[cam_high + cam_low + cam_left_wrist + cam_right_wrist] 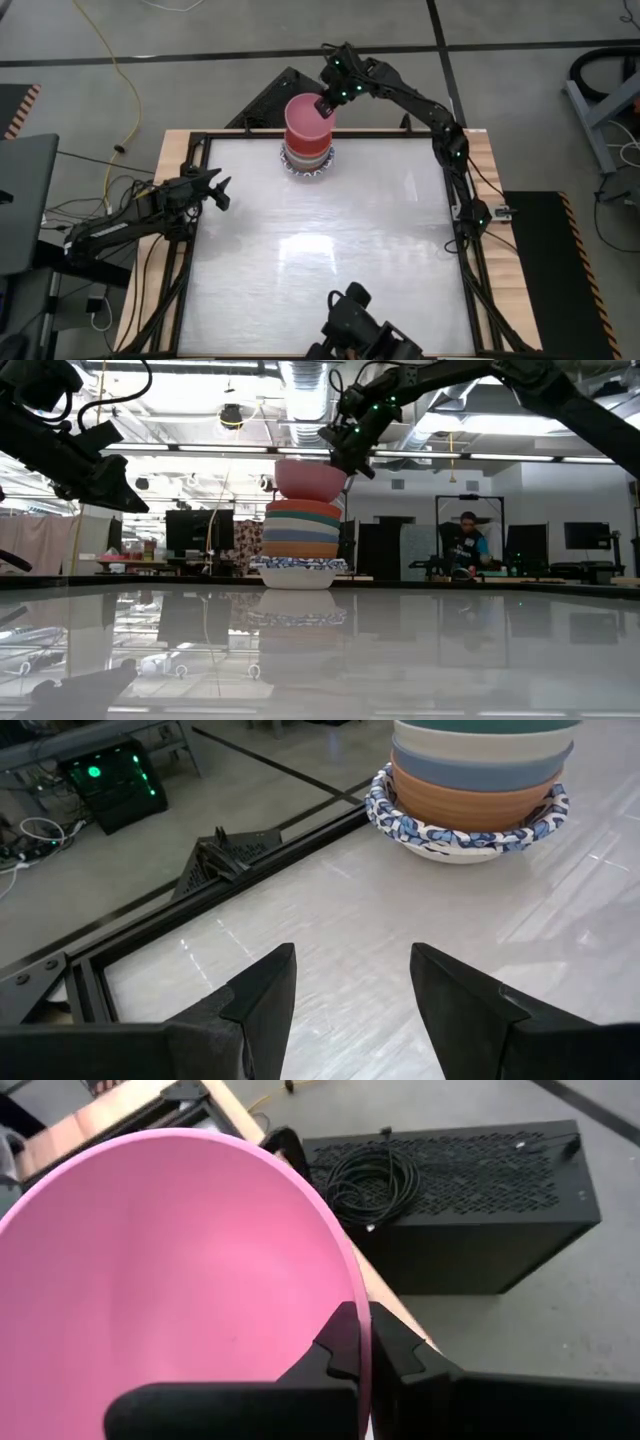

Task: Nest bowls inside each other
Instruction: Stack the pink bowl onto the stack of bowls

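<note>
A stack of nested bowls (299, 545) stands at the table's far edge on a white bowl with a blue-patterned rim (466, 825); orange, blue, cream and red bowls sit in it. Above the stack hangs a pink bowl (306, 118), with my right gripper (327, 103) shut on its rim. My left gripper (352, 985) waits open at the table's left edge, nothing between its fingers. My right gripper pinches the pink bowl's rim (358, 1342) on the side toward the table's far right, one finger inside the bowl and one outside. The fingers slant down from the far right. The bowl hangs clear just above the stack, mouth up, about level.
A black perforated box with a coiled cable (470, 1200) sits on the floor beyond the table's far edge. The table's black frame (250, 845) runs along its edges. A person (466, 545) sits in the room far behind the table.
</note>
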Motion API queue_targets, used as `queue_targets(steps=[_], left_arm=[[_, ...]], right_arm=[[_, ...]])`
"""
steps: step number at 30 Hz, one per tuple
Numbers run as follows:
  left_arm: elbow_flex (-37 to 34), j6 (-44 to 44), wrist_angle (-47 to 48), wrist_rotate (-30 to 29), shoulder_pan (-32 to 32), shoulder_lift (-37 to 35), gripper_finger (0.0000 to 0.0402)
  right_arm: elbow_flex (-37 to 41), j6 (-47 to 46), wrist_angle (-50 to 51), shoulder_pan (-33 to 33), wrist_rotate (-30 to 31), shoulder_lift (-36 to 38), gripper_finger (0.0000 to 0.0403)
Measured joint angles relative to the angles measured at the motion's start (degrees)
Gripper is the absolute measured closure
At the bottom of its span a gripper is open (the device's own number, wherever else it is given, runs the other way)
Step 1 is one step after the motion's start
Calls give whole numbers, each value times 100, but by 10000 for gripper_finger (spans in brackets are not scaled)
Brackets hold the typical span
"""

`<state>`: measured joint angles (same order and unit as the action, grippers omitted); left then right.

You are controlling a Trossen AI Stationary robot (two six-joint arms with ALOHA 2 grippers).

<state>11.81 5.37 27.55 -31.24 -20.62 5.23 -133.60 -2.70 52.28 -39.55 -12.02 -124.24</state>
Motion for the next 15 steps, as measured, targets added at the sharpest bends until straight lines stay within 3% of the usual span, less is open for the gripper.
queue_targets(steps=[15], left_arm=[[0, 0, 0, 0, 2, 1, 212]], right_arm=[[0, 15, 181, 7, -159, -77, 389]])
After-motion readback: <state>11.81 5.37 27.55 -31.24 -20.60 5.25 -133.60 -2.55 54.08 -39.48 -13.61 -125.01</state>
